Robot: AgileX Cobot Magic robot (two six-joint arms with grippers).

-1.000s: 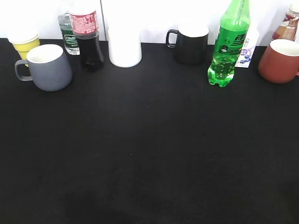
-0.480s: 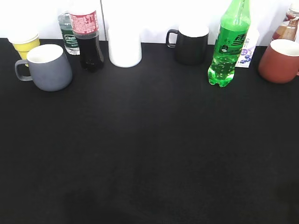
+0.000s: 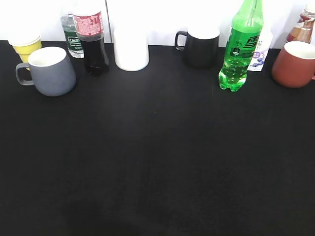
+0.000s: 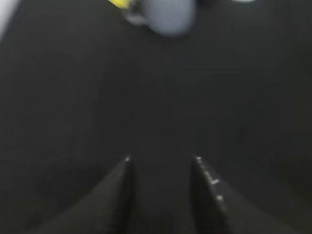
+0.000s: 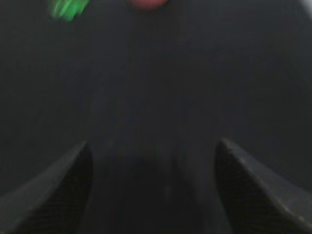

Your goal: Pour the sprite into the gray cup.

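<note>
Here the right gripper [image 5: 152,161] has its jaws spread wide with nothing between them; the green bottle [image 5: 68,8] is far ahead, off to their left. The left gripper [image 4: 162,168] has a narrow gap, also empty, and the gray mug [image 4: 168,17] sits far ahead of it.

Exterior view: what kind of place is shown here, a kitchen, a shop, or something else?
Probably a staged test table rather than a kitchen: a black tabletop against a plain white wall, with drinks lined along the back edge, such as the sprite, a cola bottle and the gray cup.
</note>
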